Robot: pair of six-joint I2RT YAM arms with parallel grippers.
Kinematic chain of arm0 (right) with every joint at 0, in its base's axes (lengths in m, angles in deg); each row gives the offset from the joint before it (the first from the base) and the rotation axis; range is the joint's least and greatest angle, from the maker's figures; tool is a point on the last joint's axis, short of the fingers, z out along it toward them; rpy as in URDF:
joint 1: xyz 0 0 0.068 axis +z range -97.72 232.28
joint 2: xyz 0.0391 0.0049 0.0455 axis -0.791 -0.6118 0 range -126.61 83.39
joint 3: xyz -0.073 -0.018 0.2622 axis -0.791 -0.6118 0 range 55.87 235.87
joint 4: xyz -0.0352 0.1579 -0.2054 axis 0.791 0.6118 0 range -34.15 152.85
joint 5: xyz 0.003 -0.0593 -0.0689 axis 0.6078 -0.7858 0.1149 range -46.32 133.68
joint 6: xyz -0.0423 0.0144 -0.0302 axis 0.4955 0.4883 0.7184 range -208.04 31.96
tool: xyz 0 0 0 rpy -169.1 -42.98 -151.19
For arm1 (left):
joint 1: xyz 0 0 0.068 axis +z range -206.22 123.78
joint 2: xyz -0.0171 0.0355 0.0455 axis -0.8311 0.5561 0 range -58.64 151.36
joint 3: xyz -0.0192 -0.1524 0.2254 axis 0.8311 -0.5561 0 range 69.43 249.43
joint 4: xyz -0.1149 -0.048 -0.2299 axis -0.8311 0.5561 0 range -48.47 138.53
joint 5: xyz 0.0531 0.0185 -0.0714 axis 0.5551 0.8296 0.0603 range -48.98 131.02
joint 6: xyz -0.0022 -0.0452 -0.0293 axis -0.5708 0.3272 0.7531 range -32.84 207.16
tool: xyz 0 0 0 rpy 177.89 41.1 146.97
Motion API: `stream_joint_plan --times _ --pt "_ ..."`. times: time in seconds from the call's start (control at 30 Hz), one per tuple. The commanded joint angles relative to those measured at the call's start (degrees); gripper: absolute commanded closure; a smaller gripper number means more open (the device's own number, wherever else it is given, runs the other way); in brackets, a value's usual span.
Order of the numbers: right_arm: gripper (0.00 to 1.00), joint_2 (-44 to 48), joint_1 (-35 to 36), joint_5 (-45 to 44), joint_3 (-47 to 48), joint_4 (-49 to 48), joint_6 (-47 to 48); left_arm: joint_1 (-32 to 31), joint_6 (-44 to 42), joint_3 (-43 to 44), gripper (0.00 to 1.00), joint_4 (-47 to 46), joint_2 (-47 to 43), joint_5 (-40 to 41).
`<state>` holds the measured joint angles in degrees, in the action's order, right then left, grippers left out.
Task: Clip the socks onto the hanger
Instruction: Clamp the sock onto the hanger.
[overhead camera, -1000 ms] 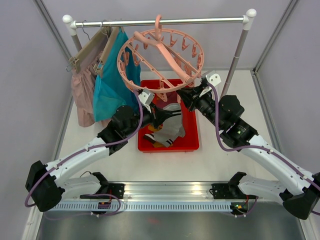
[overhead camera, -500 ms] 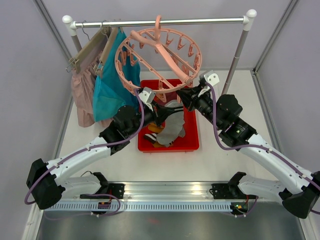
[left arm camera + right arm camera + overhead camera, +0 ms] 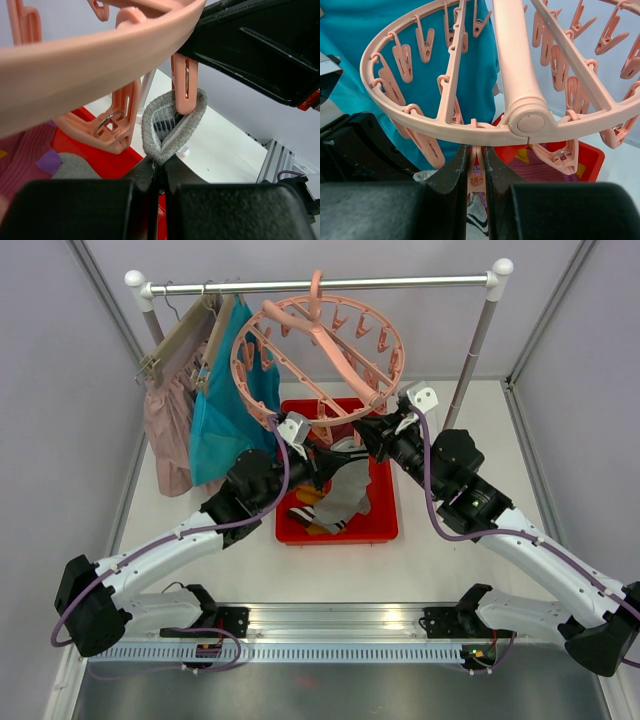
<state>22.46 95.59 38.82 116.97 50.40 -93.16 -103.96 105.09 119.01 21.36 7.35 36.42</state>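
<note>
Cuff of a grey sock point(image 3: 172, 127) sits pinched in the left gripper point(image 3: 159, 172), whose jaws are fully closed on its folded edge. The sock's open mouth is raised around the tip of a clip point(image 3: 184, 85) under the near rim of the hanger point(image 3: 335, 350). The right gripper point(image 3: 477, 165) squeezes a clip narrowly at that same rim. Both wrists crowd the tight gap above the red bin point(image 3: 385, 515), where other socks point(image 3: 335, 523) lie.

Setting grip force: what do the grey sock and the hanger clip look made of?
The grey sock: matte knit fabric, ribbed fuzzy cuff. The hanger clip: smooth, faintly glossy pink plastic, probably moulded; a metal spring wire shows in its slot.
</note>
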Motion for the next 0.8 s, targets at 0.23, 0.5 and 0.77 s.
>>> stream_joint_plan --times 0.23,0.5,0.77 --pt "0.96 -0.1 0.9 -2.1 0.3 -2.0 2.1 -0.3 0.7 3.0 0.98 -3.0 -1.2 -1.3" --pt "0.59 0.4 1.3 -1.9 -0.1 -2.3 0.9 -0.3 1.4 3.3 0.98 -0.9 -2.0 1.7" --pt "0.36 4.1 1.4 0.6 -0.4 2.1 -2.5 -0.3 4.8 6.1 0.98 5.8 -3.6 8.9"
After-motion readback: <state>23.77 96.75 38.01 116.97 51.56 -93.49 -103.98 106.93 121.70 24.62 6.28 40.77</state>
